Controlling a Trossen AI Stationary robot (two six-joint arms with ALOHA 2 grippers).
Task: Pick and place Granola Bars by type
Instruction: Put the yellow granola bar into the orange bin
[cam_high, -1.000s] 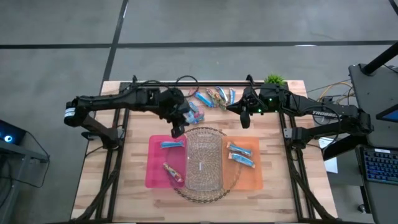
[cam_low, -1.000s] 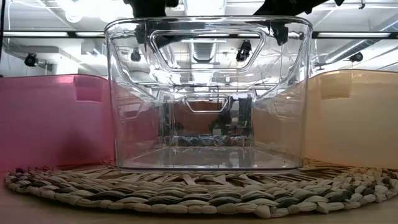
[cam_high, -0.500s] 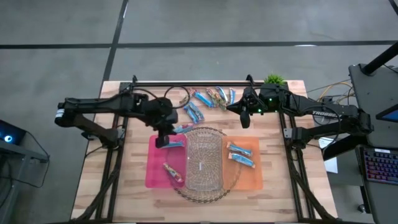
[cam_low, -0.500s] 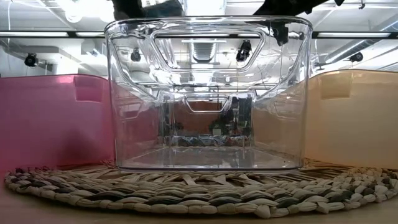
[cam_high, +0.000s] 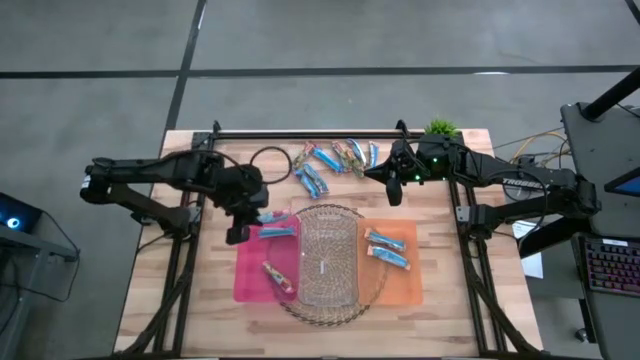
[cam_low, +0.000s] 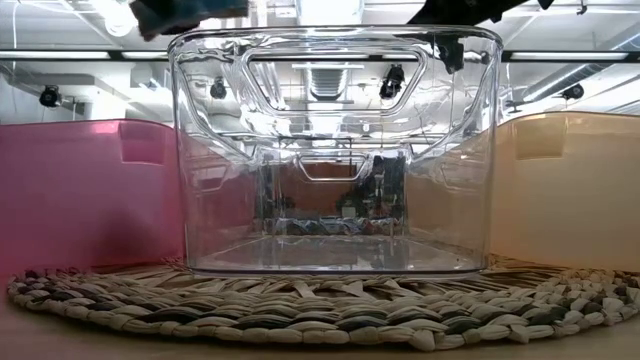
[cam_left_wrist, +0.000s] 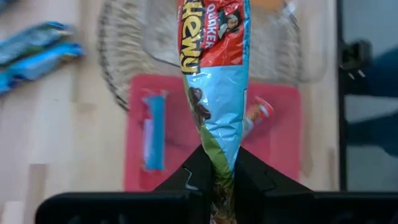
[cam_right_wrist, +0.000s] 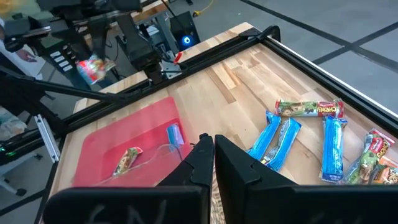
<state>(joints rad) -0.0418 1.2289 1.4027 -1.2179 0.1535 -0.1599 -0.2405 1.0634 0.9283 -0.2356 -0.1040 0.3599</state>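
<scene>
Granola bar (cam_left_wrist: 213, 93) | long axis in line with left jaws | extends straight out

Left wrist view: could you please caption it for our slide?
Left gripper holds a Chewy bar above the pink bin.

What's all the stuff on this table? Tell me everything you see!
Clear bin: one, see-through, middle, on woven mat.
Pink tray: one, pink, beside bin.
Orange tray: one, orange, other side.
Bars in pink tray: two, one blue, one reddish.
Bars in orange tray: two, mostly blue.
Loose bars: several, blue and brownish, table's back.
Plant: one, green, back corner.
Left pincer: shut on red-and-blue bar, over pink tray's edge.
Right pincer: shut, empty, near loose bars.
</scene>
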